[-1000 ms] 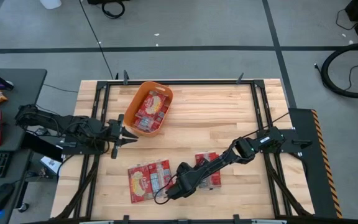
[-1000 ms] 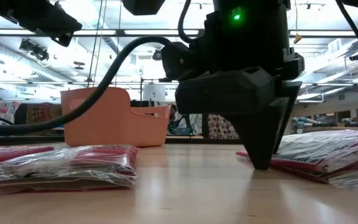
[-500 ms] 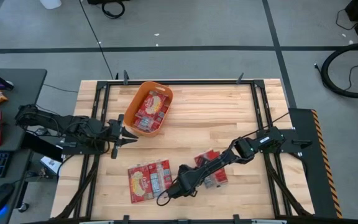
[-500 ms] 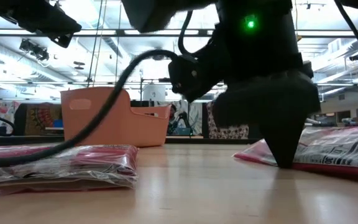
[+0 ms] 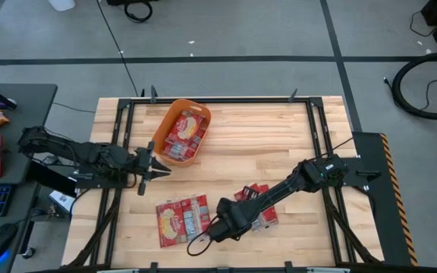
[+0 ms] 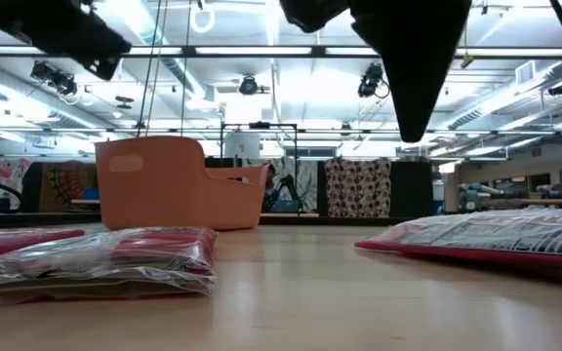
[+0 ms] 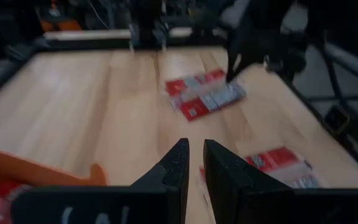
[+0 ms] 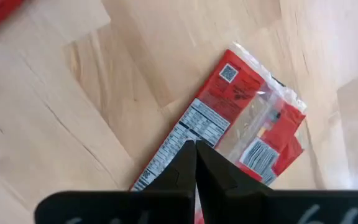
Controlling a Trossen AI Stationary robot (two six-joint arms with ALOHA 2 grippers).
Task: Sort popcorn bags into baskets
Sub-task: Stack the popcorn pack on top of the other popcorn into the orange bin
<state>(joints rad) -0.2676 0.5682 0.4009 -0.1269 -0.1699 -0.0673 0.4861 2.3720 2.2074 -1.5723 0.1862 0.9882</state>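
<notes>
Bench [image 5: 279, 144]: pale wood planks in a dark metal frame, seen whole in the high view.

Right arm [image 5: 309, 173]: reaches from the bench's right edge across to the front middle. Its pincer [image 5: 220, 225] hangs above the wood, clear of the surface; in the low view its dark tip [image 6: 413, 73] sits high over the bench with open space beneath. Fingers pressed together, nothing between them; the right wrist view shows them [image 8: 194, 163] meeting in a point above a packet.

Left arm [image 5: 74, 161]: lies along the bench's left edge, waiting. Left pincer [image 5: 156, 167] is just beside the basket's near end, above the wood. Fingers [image 7: 178, 165] narrowly parted, a thin gap between them, holding nothing.

Basket [image 5: 182, 130]: orange tub at the back left of the bench, holding several red bags [image 5: 185, 135]. In the low view it stands behind the near packets [image 6: 179, 185].

Bags on the bench:
- left group [image 5: 181, 219], front middle-left, lying flat side by side, left of the right pincer; wrappers in the low view look crinkled [image 6: 115, 255].
- right group [image 5: 258, 206], near the right pincer and partly under the right arm, lying flat and skewed; one is red with a white label panel and a clear window [image 8: 241, 127].
</notes>
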